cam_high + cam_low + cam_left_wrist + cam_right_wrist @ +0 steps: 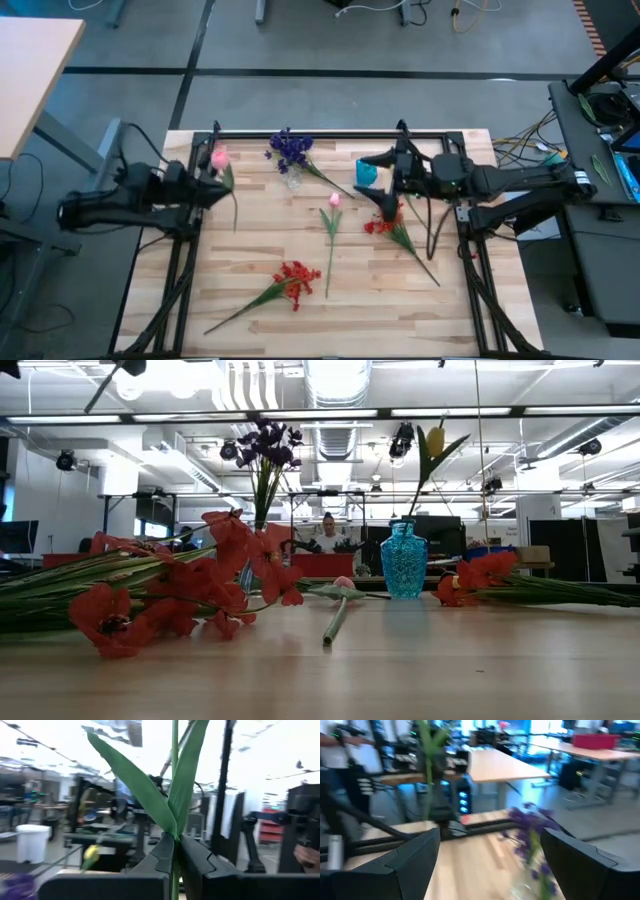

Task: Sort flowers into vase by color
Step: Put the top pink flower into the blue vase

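While the left gripper (175,857) clamps a pink tulip (219,158) by its stem at the table's ten o'clock, the right gripper (385,182) hangs, fingers apart, at two o'clock.

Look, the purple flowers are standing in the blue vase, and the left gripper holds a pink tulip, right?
Not quite. The purple flowers stand in a clear vase, not the blue vase, as the high view shows. The left gripper does hold a pink tulip.
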Tool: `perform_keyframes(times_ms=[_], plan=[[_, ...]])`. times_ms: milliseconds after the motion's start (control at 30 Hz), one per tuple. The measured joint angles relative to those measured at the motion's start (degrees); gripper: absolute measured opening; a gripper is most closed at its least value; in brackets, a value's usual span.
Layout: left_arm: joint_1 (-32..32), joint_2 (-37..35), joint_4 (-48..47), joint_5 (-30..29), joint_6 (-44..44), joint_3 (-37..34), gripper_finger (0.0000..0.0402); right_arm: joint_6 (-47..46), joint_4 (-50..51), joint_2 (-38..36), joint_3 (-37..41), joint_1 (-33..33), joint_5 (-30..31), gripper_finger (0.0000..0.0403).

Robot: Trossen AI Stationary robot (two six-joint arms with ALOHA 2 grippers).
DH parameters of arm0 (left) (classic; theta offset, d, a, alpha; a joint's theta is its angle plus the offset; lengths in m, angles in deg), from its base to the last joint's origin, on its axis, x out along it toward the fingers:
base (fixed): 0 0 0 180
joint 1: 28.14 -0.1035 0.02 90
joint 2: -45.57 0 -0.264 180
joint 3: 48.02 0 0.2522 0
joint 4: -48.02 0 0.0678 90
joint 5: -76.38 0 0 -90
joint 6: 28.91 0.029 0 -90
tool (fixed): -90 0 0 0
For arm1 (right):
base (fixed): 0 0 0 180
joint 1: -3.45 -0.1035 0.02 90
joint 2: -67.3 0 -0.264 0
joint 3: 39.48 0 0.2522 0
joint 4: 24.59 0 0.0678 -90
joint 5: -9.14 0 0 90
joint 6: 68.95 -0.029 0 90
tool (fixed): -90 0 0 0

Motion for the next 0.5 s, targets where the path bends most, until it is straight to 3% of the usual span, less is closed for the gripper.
perform_keyframes(times_ms=[167, 367, 500], plan=[[7.55, 8.53, 6.29, -9.16, 4.93, -0.71, 0.0000, 0.13, -4.00, 0.76, -0.04, -3.35, -1.16, 0.0336], [14.50, 21.64, 20.11, -15.35, 10.73, 0.55, 0.0000, 0.56, -7.74, 3.84, -0.04, -6.01, -1.57, 0.0336], [17.03, 29.58, 24.40, -19.48, 13.42, 2.61, 0.0000, 0.90, -12.53, 7.69, -0.02, -7.00, -6.20, 0.0336]])
